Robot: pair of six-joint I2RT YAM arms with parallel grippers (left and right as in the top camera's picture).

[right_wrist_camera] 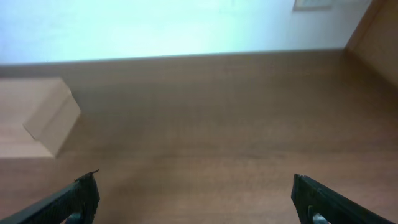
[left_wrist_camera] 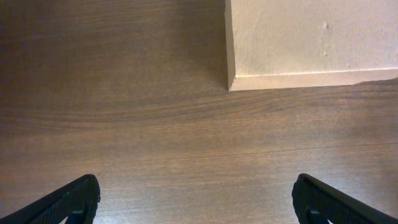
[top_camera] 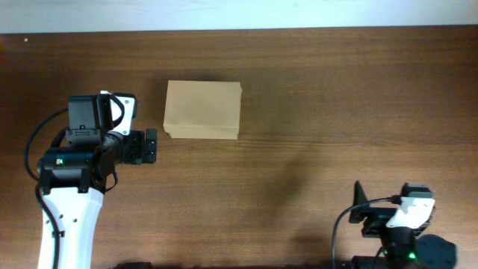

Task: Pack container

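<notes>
The container (top_camera: 203, 109) is a plain tan cardboard box with its flap lid shut, lying flat on the brown wooden table at the upper middle. My left gripper (top_camera: 149, 146) is open and empty, just left of the box's lower left corner and apart from it. In the left wrist view the box (left_wrist_camera: 311, 40) fills the upper right, with my open fingertips (left_wrist_camera: 199, 202) at the bottom corners. My right gripper (top_camera: 357, 196) is open and empty at the front right, far from the box. The right wrist view shows the box (right_wrist_camera: 34, 121) at the far left.
The wooden table (top_camera: 336, 112) runs across the whole view, with its far edge against a white wall (top_camera: 239, 13). The right arm's base (top_camera: 407, 224) sits at the table's front right edge. No pens or markers show.
</notes>
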